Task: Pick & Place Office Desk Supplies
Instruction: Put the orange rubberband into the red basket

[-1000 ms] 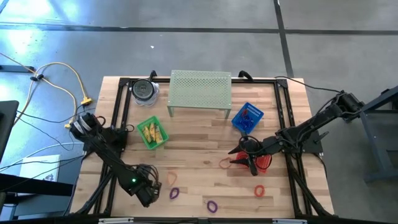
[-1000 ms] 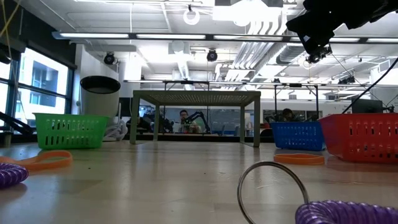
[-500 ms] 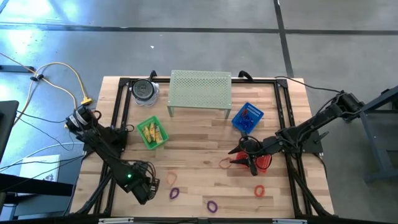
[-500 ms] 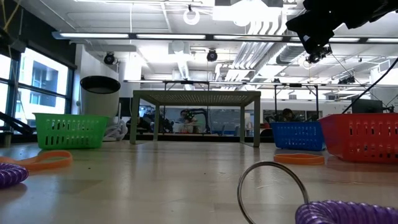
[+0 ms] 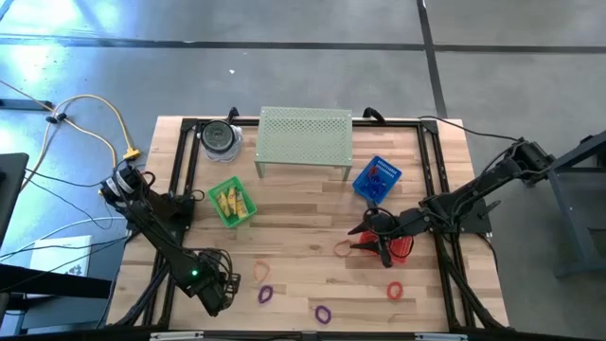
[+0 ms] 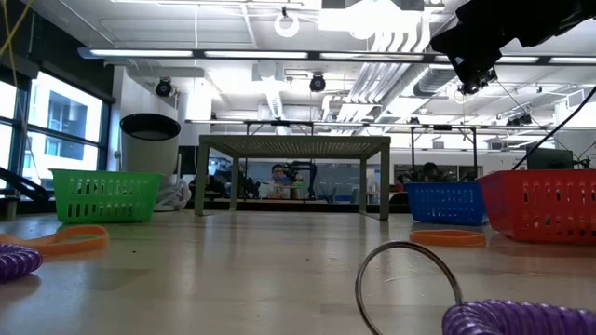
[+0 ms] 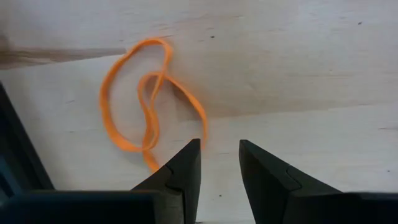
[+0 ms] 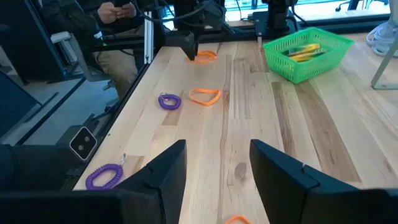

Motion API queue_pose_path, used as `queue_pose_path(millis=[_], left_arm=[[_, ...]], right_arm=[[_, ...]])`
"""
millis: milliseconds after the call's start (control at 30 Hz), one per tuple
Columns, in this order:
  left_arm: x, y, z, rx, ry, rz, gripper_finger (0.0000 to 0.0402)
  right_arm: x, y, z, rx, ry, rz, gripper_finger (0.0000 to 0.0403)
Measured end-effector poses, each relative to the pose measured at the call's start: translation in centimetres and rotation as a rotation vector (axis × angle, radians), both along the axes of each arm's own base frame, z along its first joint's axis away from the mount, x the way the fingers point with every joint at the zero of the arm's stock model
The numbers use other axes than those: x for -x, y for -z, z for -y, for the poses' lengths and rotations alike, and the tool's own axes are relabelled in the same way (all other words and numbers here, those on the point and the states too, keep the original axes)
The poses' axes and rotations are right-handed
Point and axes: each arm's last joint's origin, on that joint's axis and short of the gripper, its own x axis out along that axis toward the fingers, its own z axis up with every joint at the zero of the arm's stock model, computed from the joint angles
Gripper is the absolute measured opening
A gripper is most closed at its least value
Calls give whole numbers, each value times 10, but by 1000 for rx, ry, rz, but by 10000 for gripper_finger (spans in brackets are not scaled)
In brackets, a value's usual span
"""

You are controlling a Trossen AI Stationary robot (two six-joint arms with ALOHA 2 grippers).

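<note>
Wooden table [image 5: 303, 213]: three baskets, two purple loops.

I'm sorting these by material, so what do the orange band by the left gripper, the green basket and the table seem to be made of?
Orange band: likely rubber, matte; it lies limp and twisted in thin loops. Green basket: probably moulded plastic, slightly glossy, with slotted walls. Table: pale wood, smooth, with visible grain and plank seams.

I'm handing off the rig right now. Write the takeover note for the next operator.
Left end effector: open, empty, just above the twisted orange band near the table's front left.
Right end effector: open, empty, beside the red basket.
Done: yellow pieces sit in the green basket.
Left: two purple loops and the orange bands remain loose on the table.
</note>
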Motion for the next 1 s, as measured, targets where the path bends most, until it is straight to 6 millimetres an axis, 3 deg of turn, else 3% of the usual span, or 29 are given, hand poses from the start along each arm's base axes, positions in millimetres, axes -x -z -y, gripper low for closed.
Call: queue_pose_path(millis=[200, 467, 733, 1000], left_arm=[[2, 2, 2, -35, 6, 39, 102], [0, 18, 6, -59, 30, -27, 102], [3, 18, 9, 23, 3, -133, 102], [3, 19, 8, 15, 20, -122, 89]], right_arm=[[0, 1, 0, 1, 1, -8, 165], [0, 1, 0, 1, 1, -8, 165], [0, 0, 0, -3, 2, -1, 165], [0, 0, 0, -7, 3, -2, 165]])
